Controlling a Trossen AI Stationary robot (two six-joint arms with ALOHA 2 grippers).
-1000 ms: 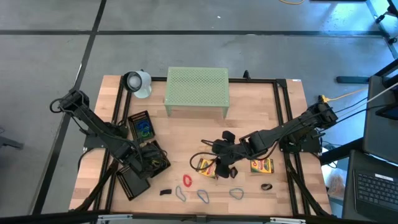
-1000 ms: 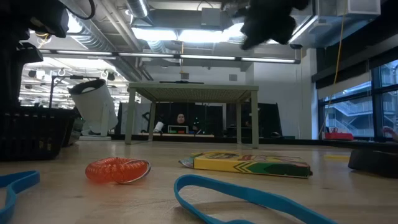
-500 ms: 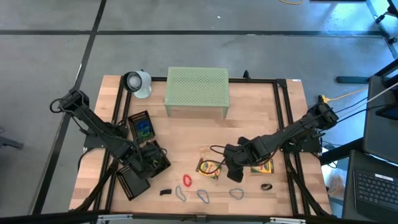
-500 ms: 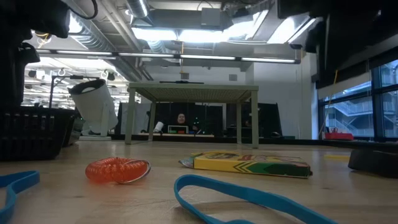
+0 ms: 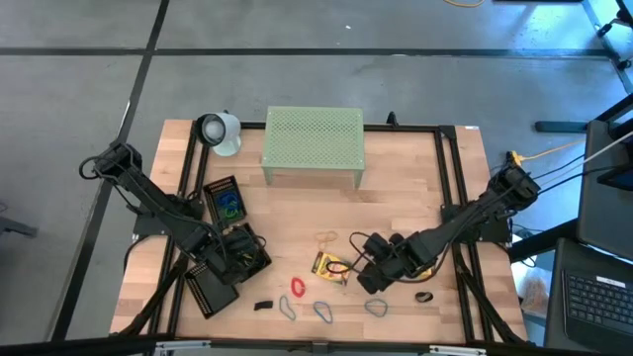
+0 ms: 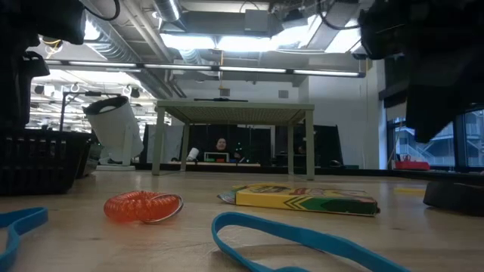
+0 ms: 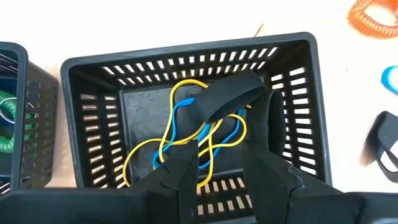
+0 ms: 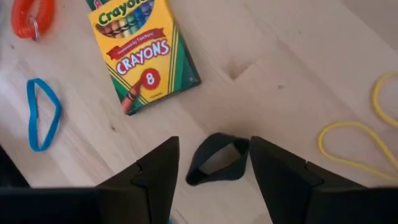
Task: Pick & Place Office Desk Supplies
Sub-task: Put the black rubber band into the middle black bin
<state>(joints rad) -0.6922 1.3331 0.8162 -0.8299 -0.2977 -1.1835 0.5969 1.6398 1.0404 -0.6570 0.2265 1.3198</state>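
Observation:
My right gripper [image 5: 374, 277] hangs open low over the table, just right of a yellow-green crayon box [image 5: 331, 265] that lies flat, also in the right wrist view [image 8: 143, 53]. Its fingers stand on either side of a dark rubber-band loop [image 8: 217, 158] on the wood, without touching it. The second crayon box is hidden under my right arm. My left gripper [image 5: 234, 252] is open inside a black mesh basket [image 7: 93, 68] holding yellow and blue bands [image 7: 168, 134]. A dark grey band [image 7: 227, 99] lies just past its fingertips. My left gripper points down into the basket. The dark grey band's end [image 7: 258, 93] lies against the tip of one finger; I cannot tell whether it is held or only rests there.
Near the front edge lie a red coil [image 5: 298, 287], blue bands [image 5: 323, 311] [image 5: 376, 308], a black band [image 5: 262, 305] and a dark loop [image 5: 423, 296]. Yellow bands [image 5: 326, 239] lie behind the crayon box. The pale-green stand [image 5: 313, 143] is at the back, a second black tray [image 5: 224, 201] at the left.
My right gripper has moved toward the table's near edge and a little to the right, coming down from above the crayon box to just right of it. The left arm has kept still.

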